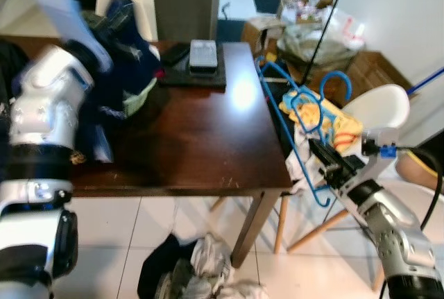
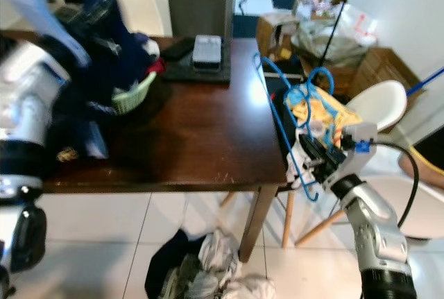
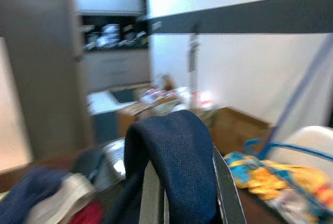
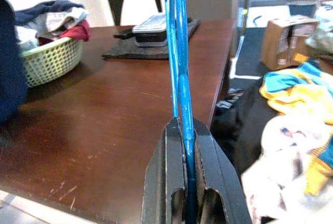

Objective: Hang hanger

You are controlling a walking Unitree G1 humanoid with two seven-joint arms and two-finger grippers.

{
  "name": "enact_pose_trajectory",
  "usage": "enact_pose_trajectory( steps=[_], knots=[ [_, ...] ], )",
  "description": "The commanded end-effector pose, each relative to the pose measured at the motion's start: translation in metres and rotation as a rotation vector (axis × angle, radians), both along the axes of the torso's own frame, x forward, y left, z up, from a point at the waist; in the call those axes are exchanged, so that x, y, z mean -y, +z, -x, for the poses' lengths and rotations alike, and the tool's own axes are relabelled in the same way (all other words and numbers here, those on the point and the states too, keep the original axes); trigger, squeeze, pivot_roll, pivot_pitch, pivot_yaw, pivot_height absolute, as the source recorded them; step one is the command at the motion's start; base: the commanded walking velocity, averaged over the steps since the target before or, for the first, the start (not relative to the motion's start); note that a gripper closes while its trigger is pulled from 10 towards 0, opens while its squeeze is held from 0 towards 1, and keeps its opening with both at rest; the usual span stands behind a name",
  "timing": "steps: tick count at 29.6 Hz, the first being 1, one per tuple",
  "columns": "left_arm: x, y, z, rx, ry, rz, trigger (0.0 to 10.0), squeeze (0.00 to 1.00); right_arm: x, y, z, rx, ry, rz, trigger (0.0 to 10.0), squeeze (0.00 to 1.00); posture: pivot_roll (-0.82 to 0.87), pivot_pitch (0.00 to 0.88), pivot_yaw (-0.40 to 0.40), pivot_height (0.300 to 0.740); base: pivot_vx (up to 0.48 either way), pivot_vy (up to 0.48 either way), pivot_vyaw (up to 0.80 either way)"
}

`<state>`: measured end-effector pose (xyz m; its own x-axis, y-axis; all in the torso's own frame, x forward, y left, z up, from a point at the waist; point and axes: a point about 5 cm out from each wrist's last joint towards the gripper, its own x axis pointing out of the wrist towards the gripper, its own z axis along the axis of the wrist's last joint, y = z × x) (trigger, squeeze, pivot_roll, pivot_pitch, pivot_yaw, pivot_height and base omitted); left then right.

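Dark brown wood makes up the table (image 1: 208, 139) at the centre, on pale floor tiles with a heap of clothes (image 1: 201, 275) lying below its front edge. At far left the left gripper (image 3: 179, 193) is raised above the table's left end, its two fingers spread inside a navy blue garment (image 3: 174, 156) draped over them; whether they grip it cannot be told. Just beyond that gripper a pale green basket (image 1: 139, 98) sits heaped with dark clothing. Farther right, at the table's back edge, a grey device (image 1: 204, 55) rests on a black mat (image 1: 193, 75). Off the table's right side, the right gripper (image 4: 186, 182) is clamped on a shoulder arm of a blue hanger (image 1: 305, 115), which rises from the fingers with its hook uppermost. Right behind the hanger a white chair (image 1: 378, 108) carries yellow and blue clothing (image 1: 333, 122).
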<state>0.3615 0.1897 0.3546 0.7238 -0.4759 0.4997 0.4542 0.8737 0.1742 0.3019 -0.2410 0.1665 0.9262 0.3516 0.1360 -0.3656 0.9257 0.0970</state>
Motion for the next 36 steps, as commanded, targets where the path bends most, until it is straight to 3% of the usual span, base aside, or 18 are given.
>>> enact_pose_trajectory(
  steps=[1, 6, 9, 10, 12, 14, 16, 19, 29, 36],
  knots=[
    [0.007, 0.022, 0.01, 0.115, -0.043, 0.002, 10.0, 0.0, 0.002, -0.002, 0.002, -0.016, -0.01, 0.011, 10.0, 0.0, 0.03, 0.117, -0.039, 0.74, 0.0, 0.0, 0.0],
    [0.02, 0.053, 0.024, 0.244, -0.075, 0.04, 10.0, 0.0, 0.003, -0.005, 0.0, -0.028, -0.041, 0.012, 10.0, 0.0, 0.03, 0.121, -0.039, 0.74, 0.0, 0.0, 0.0],
    [0.02, 0.053, 0.024, 0.244, -0.075, 0.04, 10.0, 0.0, 0.003, -0.005, 0.0, -0.028, -0.041, 0.012, 10.0, 0.0, 0.03, 0.121, -0.039, 0.74, 0.0, 0.0, 0.0],
    [0.022, 0.06, 0.026, 0.288, -0.036, 0.029, 10.0, 0.0, 0.003, -0.006, -0.001, -0.034, -0.048, 0.014, 10.0, 0.0, 0.03, 0.122, -0.037, 0.74, 0.0, 0.0, 0.0],
    [0.008, 0.068, 0.021, 0.299, 0.1, 0.06, 10.0, 0.0, 0.002, -0.007, -0.001, -0.044, -0.051, 0.021, 10.0, 0.0, 0.03, 0.122, -0.034, 0.74, 0.0, 0.0, 0.0],
    [0.008, 0.068, 0.021, 0.299, 0.1, 0.06, 10.0, 0.0, 0.002, -0.007, -0.001, -0.044, -0.051, 0.021, 10.0, 0.0, 0.03, 0.122, -0.034, 0.74, 0.0, 0.0, 0.0],
    [-0.009, 0.066, 0.014, 0.258, 0.187, 0.12, 10.0, 0.0, 0.002, -0.009, 0.0, -0.05, -0.053, 0.026, 10.0, 0.0, 0.03, 0.124, -0.032, 0.74, 0.0, 0.0, 0.0],
    [-0.015, 0.059, 0.012, 0.228, 0.195, 0.139, 10.0, 0.0, 0.002, -0.01, 0.0, -0.054, -0.053, 0.028, 10.0, 0.0, 0.03, 0.125, -0.032, 0.74, 0.0, 0.0, 0.0],
    [-0.007, 0.047, 0.012, 0.201, 0.167, 0.134, 10.0, 0.0, -0.001, -0.011, 0.0, -0.06, -0.044, 0.037, 10.0, 0.0, 0.03, 0.127, -0.036, 0.74, 0.0, 0.0, 0.0],
    [0.001, 0.034, 0.004, 0.12, 0.158, 0.165, 10.0, 0.0, -0.003, -0.011, 0.0, -0.058, -0.036, 0.039, 10.0, 0.0, 0.03, 0.126, -0.034, 0.74, 0.0, 0.0, 0.0]
  ],
)
